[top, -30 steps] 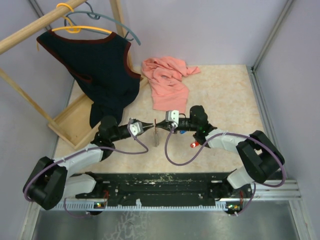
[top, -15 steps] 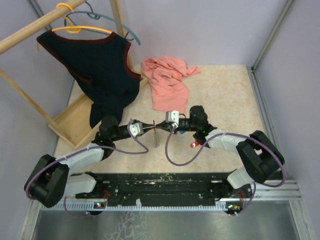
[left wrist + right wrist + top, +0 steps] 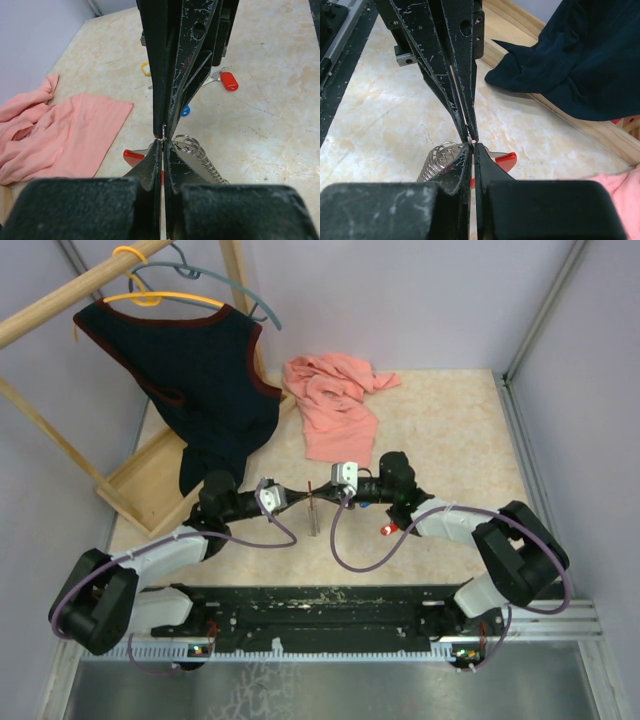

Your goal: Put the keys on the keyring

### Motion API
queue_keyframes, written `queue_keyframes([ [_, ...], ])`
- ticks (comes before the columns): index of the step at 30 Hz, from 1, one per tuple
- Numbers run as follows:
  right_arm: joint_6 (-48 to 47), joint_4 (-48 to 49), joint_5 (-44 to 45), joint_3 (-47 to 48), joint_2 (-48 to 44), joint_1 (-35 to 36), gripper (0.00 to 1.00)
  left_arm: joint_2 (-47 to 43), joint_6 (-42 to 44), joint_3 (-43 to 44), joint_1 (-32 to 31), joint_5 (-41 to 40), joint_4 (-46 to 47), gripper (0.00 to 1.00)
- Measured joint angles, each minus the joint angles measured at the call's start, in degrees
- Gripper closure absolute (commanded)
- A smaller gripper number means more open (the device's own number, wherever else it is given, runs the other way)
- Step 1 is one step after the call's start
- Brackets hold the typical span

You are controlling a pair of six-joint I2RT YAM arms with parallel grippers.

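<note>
Where the arms meet: the tips of both arms are brought nose to nose above the middle of the bench (image 3: pixel 450 430).
Left jaws: clenched. A slight gap seen a moment ago has just been closed.
Right jaws: clenched, and unchanged over the last second.
Wire loop (image 3: pixel 164 131): a thin metal loop is seen exactly where the tips meet. Which jaws pinch it cannot be told.
Keyring (image 3: pixel 133 155): its red side is seen just below the tips, at 7 o'clock in the left wrist view, with a grey coil (image 3: pixel 202 161) at 5 o'clock. It hangs above the bench.
Keys: a red key (image 3: pixel 228 80), a blue key (image 3: pixel 185 111) and a yellow key (image 3: pixel 145 68) are left loose on the bench. From overhead, the red one lies at 4 o'clock of the tips.
Meaning for the task: the fresh closing is judged to be a grip taken to steady the ring. No key appears threaded yet, so one must next be fetched.
Background: a pink cloth (image 3: pixel 335 405) is seen at 12 o'clock.
</note>
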Motion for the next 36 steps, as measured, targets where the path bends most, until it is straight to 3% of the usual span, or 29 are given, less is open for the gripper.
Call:
queue_keyframes([
  [2,0.0,-0.2,0.2,0.0,0.0,0.0,0.81,-0.1,0.3,0.2,0.0,0.1,-0.7,1.0],
  [5,0.3,-0.2,1.2,-0.6,-0.3,0.0,0.69,-0.8,1.0,0.3,0.1,-0.2,-2.6,1.0],
  [10,1.9,-2.0,6.4,-3.3,-3.6,0.0,0.63,-2.4,2.1,0.3,0.1,-1.4,-5.4,1.0],
  [15,11.4,-7.1,19.0,-4.2,-9.1,0.0,0.59,-3.0,2.1,0.5,0.1,-3.1,-7.0,1.0],
  [18,18.8,-15.2,28.6,-2.9,-11.5,0.0,0.55,-3.0,1.5,0.9,0.1,-4.2,-7.4,1.0],
  [27,35.1,-39.0,53.8,2.4,-11.6,-0.7,0.57,-2.7,-1.0,2.2,0.1,-6.2,-9.0,1.0],
  [36,48.8,-47.1,64.3,4.3,-5.9,-2.0,0.63,-2.7,-1.4,2.2,0.1,-7.3,-9.3,1.0],
])
